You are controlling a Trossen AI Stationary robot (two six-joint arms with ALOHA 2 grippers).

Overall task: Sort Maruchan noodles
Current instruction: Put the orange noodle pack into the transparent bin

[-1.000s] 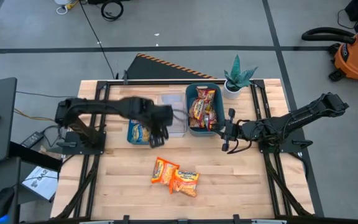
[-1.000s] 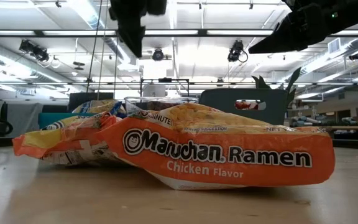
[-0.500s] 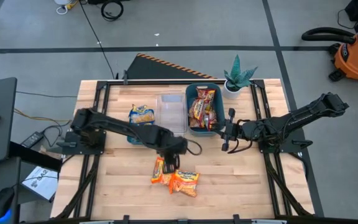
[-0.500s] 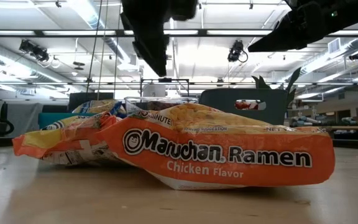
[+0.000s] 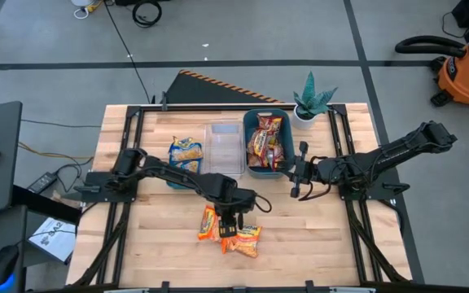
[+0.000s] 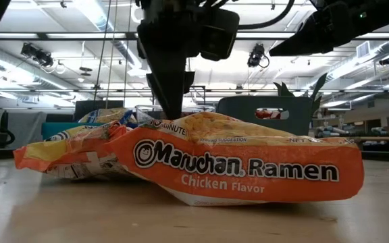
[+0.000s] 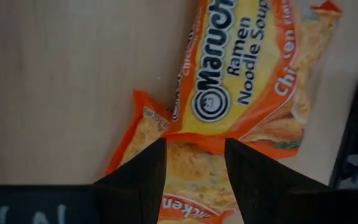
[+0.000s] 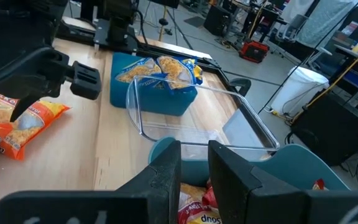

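orange packet (image 7: 194,171) between left pincer (image 7: 195,163) fingers

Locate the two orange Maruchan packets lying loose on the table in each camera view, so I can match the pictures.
High view: orange packets at front centre, left hand directly over them.
Low view: they fill the foreground, the left hand just above.
Left wrist view: centre, overlapping, the open fingers straddling the join.
Right wrist view: at the picture's left edge.
Shared landmark: the teal bin; the left wrist view lacks it.

Two overlapping orange Maruchan packets (image 5: 231,231), flat on table.
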